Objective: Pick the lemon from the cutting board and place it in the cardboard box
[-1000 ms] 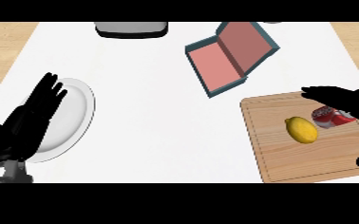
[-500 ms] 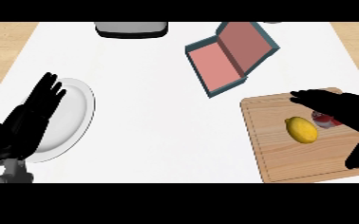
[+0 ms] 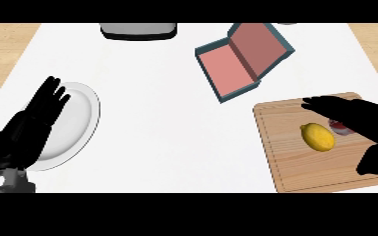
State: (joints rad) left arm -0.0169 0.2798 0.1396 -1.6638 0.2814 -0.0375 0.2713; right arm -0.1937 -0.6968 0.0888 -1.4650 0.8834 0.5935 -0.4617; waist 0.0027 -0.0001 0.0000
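Lemon (image 3: pixel 317 136) sits on the cutting board (image 3: pixel 295 165), lower right of the worktop (image 3: pixel 162 105), not yet picked up. Right robot hand (image 3: pixel 347 111) hovers over the board's top right w/ fingers stretched out, released, holding nothing; its thumb shows lower down by the board's right edge. Lemon lies between fingers & thumb, apart from both as far as visible. A small red item (image 3: pixel 339 126) is partly hidden under that hand, a red-and-silver can. Cardboard box (image 3: pixel 240 62) lies open, beyond the board to its upper left, nothing in it. Left robot hand (image 3: pixel 37 117) rests open over a white plate (image 3: pixel 77 120) at left. Progress: approach only; grasp, lift, carry & drop into box all remain.
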